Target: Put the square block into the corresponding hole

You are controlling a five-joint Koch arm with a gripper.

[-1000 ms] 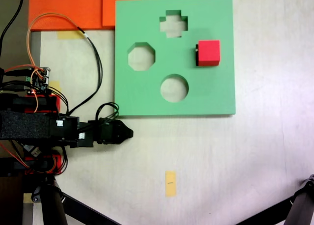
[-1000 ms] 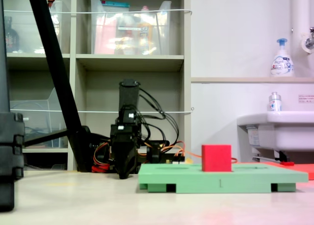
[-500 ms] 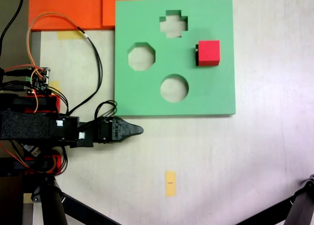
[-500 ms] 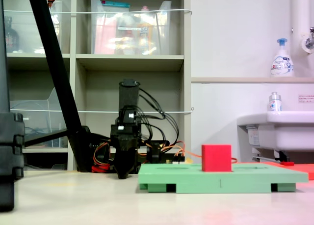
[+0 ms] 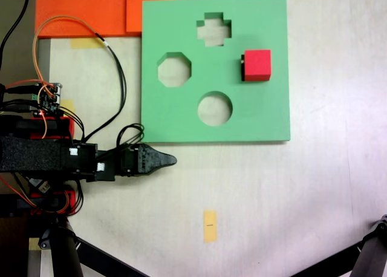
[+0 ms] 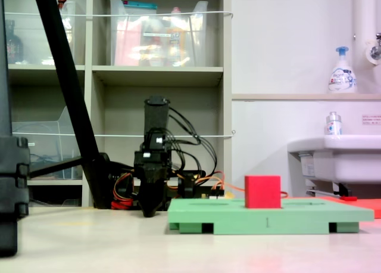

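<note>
The square block (image 5: 257, 65), a red cube, rests on the green board (image 5: 181, 117) at the first exterior view's right. It covers the square hole, of which only a dark sliver (image 5: 242, 68) shows at the cube's left side. In the second exterior view the cube (image 6: 262, 192) stands tall above the board's top (image 6: 309, 216). My gripper (image 5: 172, 160) lies low off the board's near-left corner, well apart from the cube. Its jaws come together in a point with nothing between them. In the second exterior view my gripper (image 6: 149, 210) points down at the table, left of the board.
The board also has cross (image 5: 213, 29), octagonal (image 5: 174, 69) and round (image 5: 214, 108) cutouts. A yellow paper slip (image 5: 210, 225) lies on the table below the board. Orange foam sheets (image 5: 91, 11) sit at the top left. Wires (image 5: 115, 77) loop beside the arm's base.
A second ago my gripper's tip was blunter and further left in the first exterior view; it reached right and narrowed to a point, then held still. The cube has not moved.
</note>
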